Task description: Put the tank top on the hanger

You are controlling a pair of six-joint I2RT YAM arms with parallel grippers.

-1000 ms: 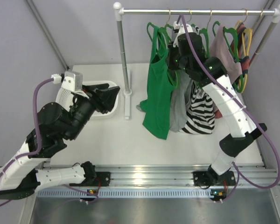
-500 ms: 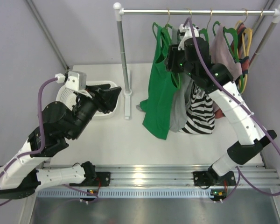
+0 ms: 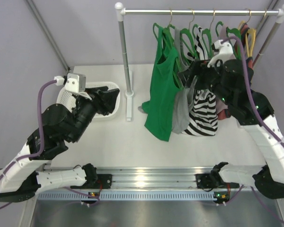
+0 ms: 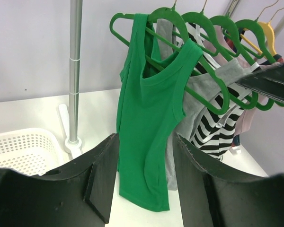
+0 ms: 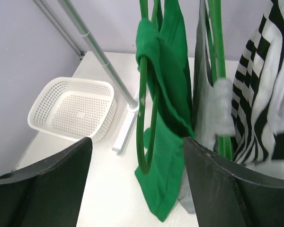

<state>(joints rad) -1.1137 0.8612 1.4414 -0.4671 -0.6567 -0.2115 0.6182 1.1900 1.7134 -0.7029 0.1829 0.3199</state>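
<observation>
Your tank top hangs on the hanger (one strap bunched). Your left gripper is half open and your right gripper gapes wide, both empty.

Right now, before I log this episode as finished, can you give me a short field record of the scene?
tank top: hanging on the green hanger, straps over its shoulders
hanger: hooked on the rail, leftmost
left gripper: open, empty, by the white basket
right gripper: open, empty, facing the hung clothes
neighbours: grey tank top, striped top
task state: looks done
</observation>
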